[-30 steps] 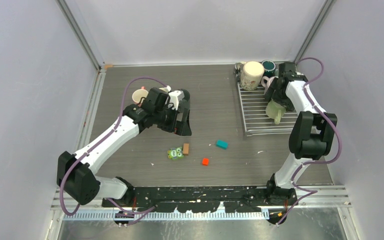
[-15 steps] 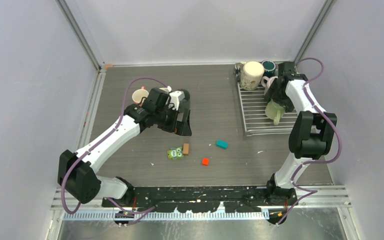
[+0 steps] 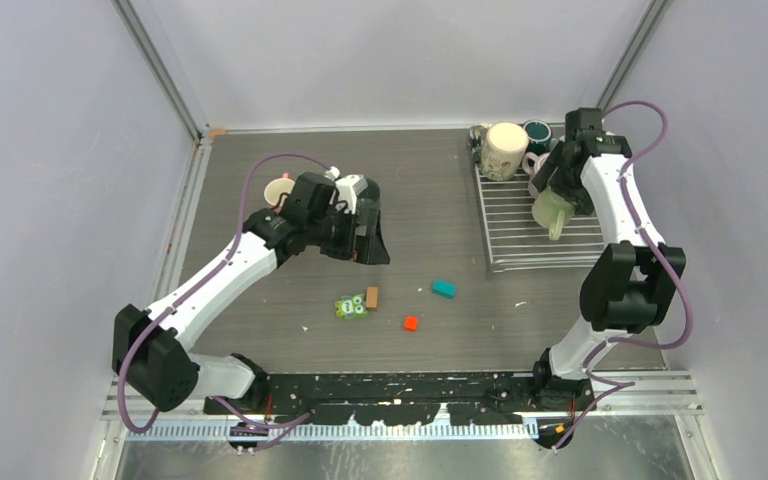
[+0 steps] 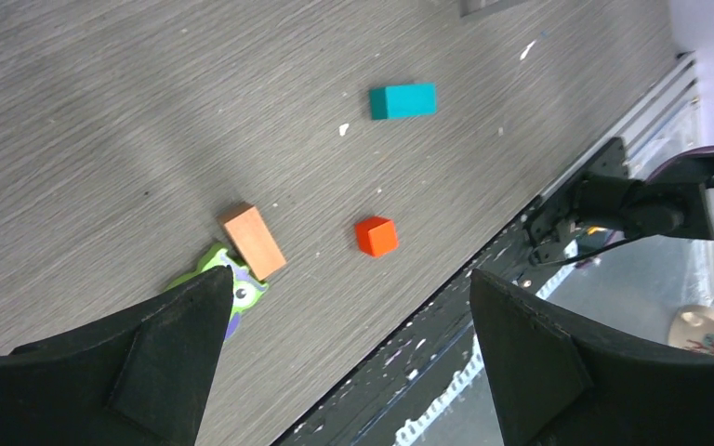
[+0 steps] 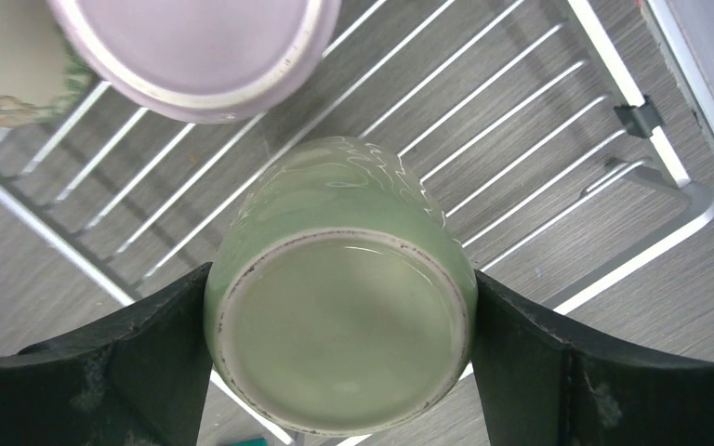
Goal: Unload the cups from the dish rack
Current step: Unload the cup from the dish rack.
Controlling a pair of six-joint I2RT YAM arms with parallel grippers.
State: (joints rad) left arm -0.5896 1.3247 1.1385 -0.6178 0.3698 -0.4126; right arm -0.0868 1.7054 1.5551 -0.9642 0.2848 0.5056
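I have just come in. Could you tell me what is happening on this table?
The right gripper is shut on a pale green mug, held over the dish rack. A cream mug, a dark teal mug and a mauve-pink mug sit at the rack's far end. The left gripper hangs open and empty above the toy blocks. A light-coloured mug is already on the table.

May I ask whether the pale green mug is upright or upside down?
Upside down: the mug shows the wrist camera its base, inside the right claw.

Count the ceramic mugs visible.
5: cream mug, dark teal mug, mauve mug at far end of wire rack; pale green mug in right gripper; pale mug by left arm. More may hide.
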